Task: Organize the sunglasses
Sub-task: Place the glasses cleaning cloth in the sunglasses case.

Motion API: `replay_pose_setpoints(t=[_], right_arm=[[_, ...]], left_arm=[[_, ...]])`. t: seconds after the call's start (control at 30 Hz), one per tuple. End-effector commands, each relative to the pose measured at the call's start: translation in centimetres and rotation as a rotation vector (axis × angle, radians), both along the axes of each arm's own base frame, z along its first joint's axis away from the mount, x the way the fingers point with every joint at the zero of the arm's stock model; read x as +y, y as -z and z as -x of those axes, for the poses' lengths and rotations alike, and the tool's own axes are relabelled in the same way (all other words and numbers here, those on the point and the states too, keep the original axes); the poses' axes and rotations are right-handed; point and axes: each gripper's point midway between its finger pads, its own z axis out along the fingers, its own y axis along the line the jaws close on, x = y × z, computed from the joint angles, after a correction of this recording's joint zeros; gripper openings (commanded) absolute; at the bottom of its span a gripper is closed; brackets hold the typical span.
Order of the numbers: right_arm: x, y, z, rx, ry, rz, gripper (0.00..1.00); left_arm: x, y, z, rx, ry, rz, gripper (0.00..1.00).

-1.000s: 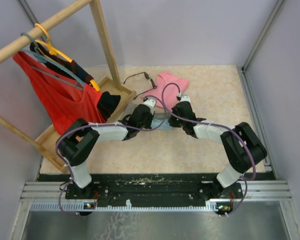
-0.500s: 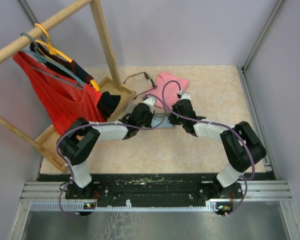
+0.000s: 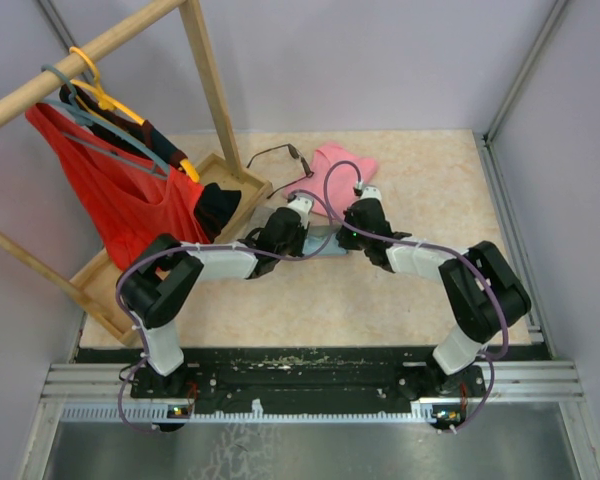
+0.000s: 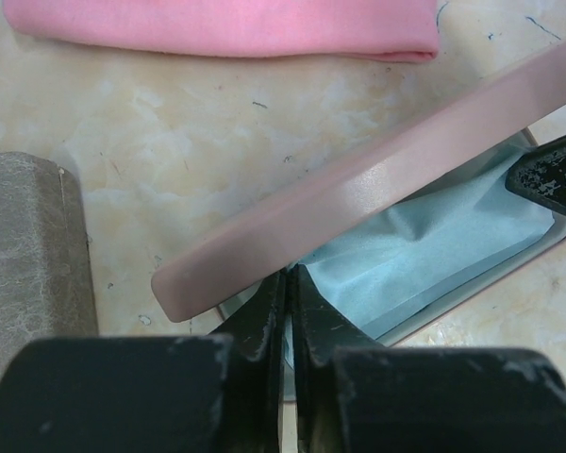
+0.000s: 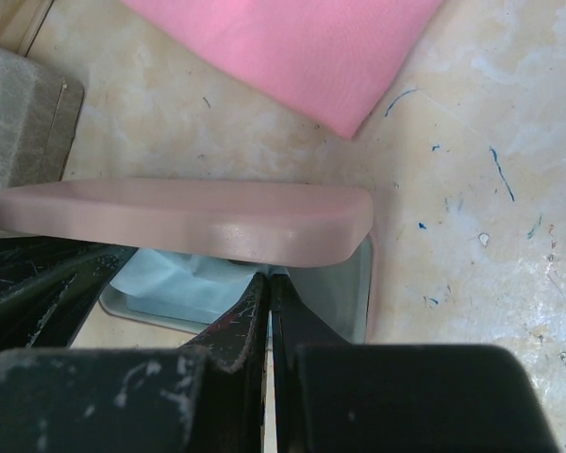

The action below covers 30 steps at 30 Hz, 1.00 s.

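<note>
Since a second ago the right arm's wrist has crept slightly toward the upper left of the overhead view. The left wrist has hardly shifted, and both are still huddled over the same spot mid-table.

My left gripper (image 4: 285, 283) is clenched, its fingers almost touching, with the tips tucked just under the edge of the raised lid of the oblong pale-pink hard case (image 4: 358, 193). I can't make out anything pinched between them. My right gripper (image 5: 267, 283) is clamped shut too, its tips sitting below the same lid from the other end.

The case stands partly open. In its tray lies a crumpled light-blue cleaning cloth (image 4: 424, 250), and I see no frames on it, though the lid hides much of the tray.

One pair of thin dark wire-framed sunglasses (image 3: 278, 152) lies loose on the table at upper centre of the overhead view, just left of a folded pink fabric piece (image 3: 345, 165). It is well apart from both grippers. I can't find the second pair in any view.

A textured grey case (image 4: 28, 245) sits at the left edge of the left wrist view, and I can't tell whether anything is inside it.

My reading is that the task is at best half done. At least the loose pair is not yet cased, and the pink case is not yet closed.
</note>
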Motion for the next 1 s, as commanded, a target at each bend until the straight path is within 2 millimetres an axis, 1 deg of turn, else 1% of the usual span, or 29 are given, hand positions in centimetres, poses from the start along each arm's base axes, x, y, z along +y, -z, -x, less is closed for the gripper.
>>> replay_pose_setpoints(t=[0.0, 0.1, 0.23, 0.3, 0.37, 0.43, 0.57, 0.73, 0.8, 0.9, 0.97], right_arm=[[0.5, -1.9, -2.0, -0.055, 0.003, -0.023, 0.00], [0.4, -1.6, -2.0, -0.047, 0.004, -0.016, 0.02], [0.4, -1.4, -2.0, -0.039, 0.006, -0.009, 0.11], [0.3, -1.4, -2.0, -0.038, 0.009, -0.007, 0.17], [0.2, -1.4, -2.0, -0.038, 0.013, -0.004, 0.20], [0.2, -1.5, -2.1, -0.041, 0.017, -0.003, 0.23], [-0.2, -1.7, -2.0, -0.045, 0.028, 0.010, 0.27], [-1.0, -2.1, -1.8, -0.053, 0.047, 0.037, 0.31], [-1.4, -2.3, -1.6, -0.060, 0.054, 0.050, 0.32], [-1.7, -2.9, -1.3, -0.073, 0.056, 0.051, 0.34], [-1.8, -3.2, -1.0, -0.079, 0.049, 0.046, 0.34]], left_arm=[[-0.5, -0.7, -0.9, -0.025, 0.004, 0.020, 0.10], [-0.4, -0.7, -0.9, -0.027, 0.001, 0.017, 0.12], [-0.2, -0.7, -1.0, -0.029, -0.005, 0.010, 0.17], [-0.1, -0.6, -1.0, -0.029, -0.011, 0.004, 0.22], [0.1, -0.5, -0.9, -0.028, -0.016, -0.001, 0.27], [0.3, -0.4, -0.9, -0.027, -0.022, -0.009, 0.31], [0.9, -0.5, -1.0, -0.034, -0.043, -0.031, 0.38], [1.9, -0.9, -1.1, -0.044, -0.078, -0.062, 0.44], [2.3, -1.0, -1.0, -0.045, -0.085, -0.066, 0.46], [2.5, -1.2, -0.6, -0.046, -0.087, -0.062, 0.53], [2.7, -1.5, -0.3, -0.047, -0.086, -0.056, 0.54]])
